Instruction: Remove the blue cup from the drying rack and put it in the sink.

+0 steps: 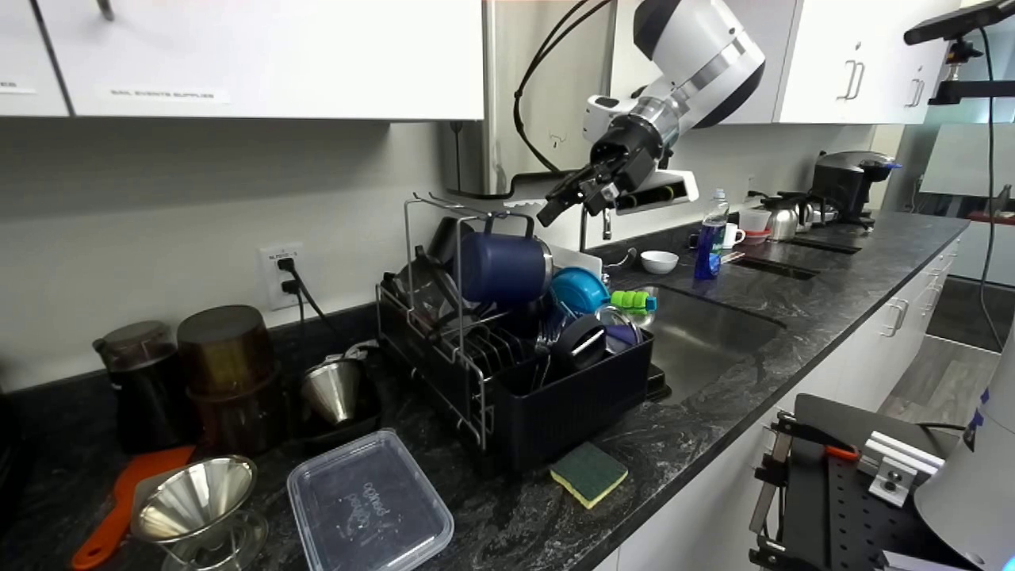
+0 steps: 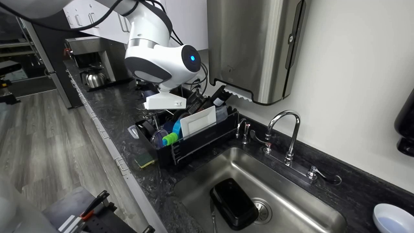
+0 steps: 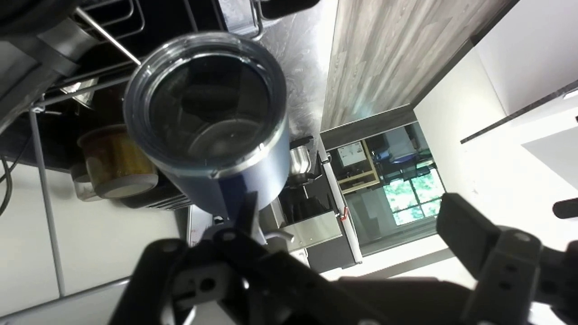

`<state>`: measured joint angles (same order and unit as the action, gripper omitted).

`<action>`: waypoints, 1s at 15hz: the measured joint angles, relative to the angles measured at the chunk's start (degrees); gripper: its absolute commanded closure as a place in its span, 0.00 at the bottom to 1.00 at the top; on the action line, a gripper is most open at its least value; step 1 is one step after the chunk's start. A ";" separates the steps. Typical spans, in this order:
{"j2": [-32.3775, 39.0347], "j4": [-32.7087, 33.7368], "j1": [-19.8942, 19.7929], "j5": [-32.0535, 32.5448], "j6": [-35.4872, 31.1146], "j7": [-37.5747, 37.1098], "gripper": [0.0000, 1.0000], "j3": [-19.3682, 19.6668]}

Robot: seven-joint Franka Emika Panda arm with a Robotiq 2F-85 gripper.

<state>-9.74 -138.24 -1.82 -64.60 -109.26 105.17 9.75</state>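
On the upper wires of the drying rack [image 1: 571, 420], the blue cup [image 1: 501, 270] is carried on its side, its mouth turned toward the sink [image 2: 307, 207] and its handle [image 1: 529, 225] uppermost, apparently hooked over a wire. The body is a deep navy, smooth and wide; the mouth is ringed by a bright metal band, and what looks like a clear lid [image 3: 210, 106] is fitted there.

Near the cup, the hand [image 3: 348, 207] is spread wide with nothing gripped. In the wrist view the lower part of the cup is overlapped by one finger [image 3: 247, 216]; whether they touch cannot be told. The step in hand is judged to be the grasp: the handle is best brought between the fingers before they are closed, since the round wall seems likely to turn under a pinch. An upward lift is then advised until the handle is free of the wire; if the cup is pulled sideways, the rack may be dragged.

Lower in the rack, a bright-blue round item [image 1: 581, 291] and a green-handled item [image 1: 632, 300] are to be cleared. Farther out, the faucet [image 2: 288, 159] is best given room, and the cup is best lowered beside the black container [image 2: 233, 204] in the sink and released low.
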 measured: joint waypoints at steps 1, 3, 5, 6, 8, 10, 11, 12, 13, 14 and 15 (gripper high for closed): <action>-0.01 0.36 0.00 -0.01 0.00 0.25 0.00 0.00; 0.00 0.72 -0.03 -0.21 -0.07 1.19 0.00 -0.01; 0.13 0.73 -0.13 -0.88 -0.17 2.64 0.00 -0.01; 0.31 0.73 -0.18 -1.34 -0.22 3.45 0.00 -0.01; 0.97 0.83 -0.33 -2.35 -0.32 5.21 0.00 -0.01; 2.21 1.26 -0.45 -3.58 -0.46 7.27 0.00 -0.01; 2.98 1.62 -0.49 -4.13 -0.48 8.27 0.00 -0.01; 3.73 1.99 -0.51 -4.59 -0.49 9.16 0.00 -0.01; 4.50 2.46 -0.52 -4.88 -0.49 9.81 0.00 -0.01; 5.21 2.90 -0.54 -5.13 -0.49 10.40 0.00 -0.01; 5.96 3.39 -0.57 -5.43 -0.49 10.89 0.00 -0.01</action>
<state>-3.79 -134.86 -2.39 -70.02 -109.76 116.06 9.73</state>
